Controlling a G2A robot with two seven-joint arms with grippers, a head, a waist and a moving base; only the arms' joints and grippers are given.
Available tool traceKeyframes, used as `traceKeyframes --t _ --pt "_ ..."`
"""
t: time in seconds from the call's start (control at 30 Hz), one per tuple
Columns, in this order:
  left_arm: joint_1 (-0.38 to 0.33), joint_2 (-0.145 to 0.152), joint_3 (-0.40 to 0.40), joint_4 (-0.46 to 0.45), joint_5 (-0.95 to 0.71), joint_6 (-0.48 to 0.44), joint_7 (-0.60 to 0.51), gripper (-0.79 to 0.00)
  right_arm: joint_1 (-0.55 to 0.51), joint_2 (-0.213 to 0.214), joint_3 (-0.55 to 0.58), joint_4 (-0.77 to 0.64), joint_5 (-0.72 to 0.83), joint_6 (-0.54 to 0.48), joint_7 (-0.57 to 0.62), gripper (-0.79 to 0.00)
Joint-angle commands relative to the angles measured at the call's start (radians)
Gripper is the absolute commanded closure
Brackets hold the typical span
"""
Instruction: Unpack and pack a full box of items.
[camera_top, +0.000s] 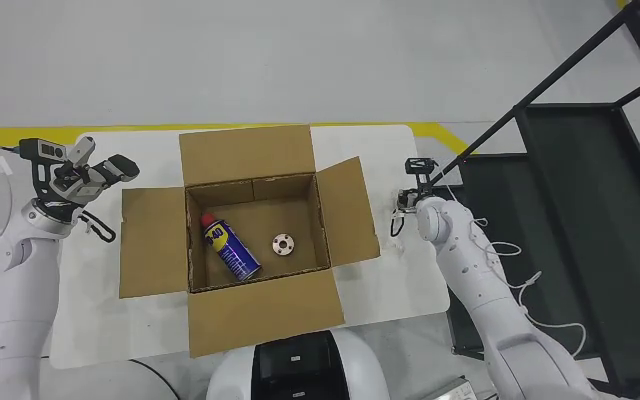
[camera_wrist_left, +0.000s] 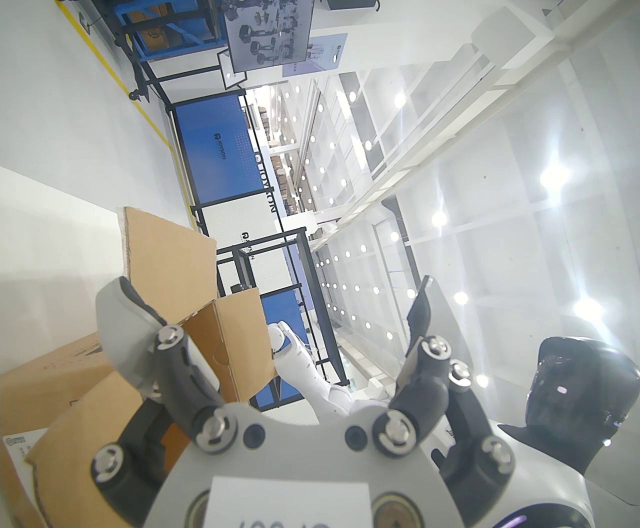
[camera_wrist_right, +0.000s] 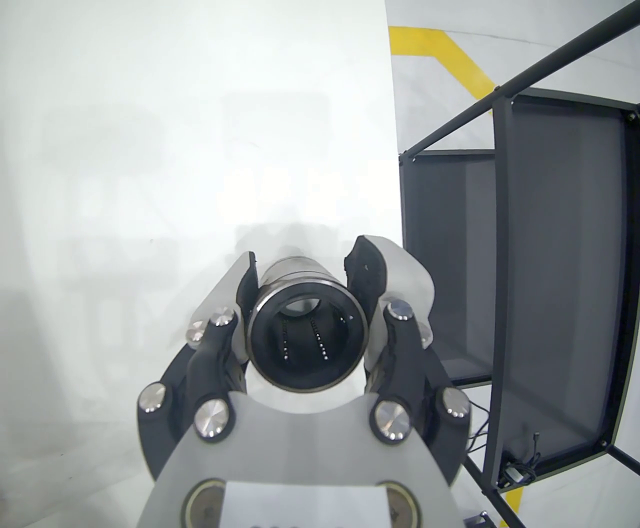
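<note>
the cardboard box (camera_top: 247, 154) sat open at the middle of the white table (camera_top: 405, 140), with all four flaps folded outward. on its floor i saw a blue spray can (camera_top: 230, 248) with a red cap, lying on its side toward the left wall. a small round metal flange (camera_top: 284, 244) lay flat near the can, not touching it. the right gripper (camera_wrist_right: 305, 261) hung over the table to the right of the box, past the right flap. its fingers (camera_wrist_right: 370, 265) were closed on a hollow metal cylinder (camera_wrist_right: 306, 320) with a black bore, one pad pressed to each side. the left gripper (camera_wrist_left: 272, 287) was over the table's left edge, beyond the box's left flap, and its fingers (camera_wrist_left: 122, 310) were spread wide with nothing between them. a dark metal frame (camera_top: 560, 190) stood off the table's right side.
</note>
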Motion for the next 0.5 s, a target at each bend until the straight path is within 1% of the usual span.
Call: traceKeyframes --t 0.0,0.23,0.47 --pt "0.0 0.0 0.0 0.0 0.0 0.0 0.0 -0.785 -0.02 0.003 0.01 -0.034 -0.001 -0.004 0.008 0.0" --pt "0.0 0.0 0.0 0.0 0.0 0.0 0.0 -0.785 -0.121 0.02 0.082 -0.218 -0.009 -0.005 0.019 0.0" --pt "0.0 0.0 0.0 0.0 0.0 0.0 0.0 -0.785 -0.203 0.036 0.158 -0.456 -0.025 -0.03 0.055 0.0"
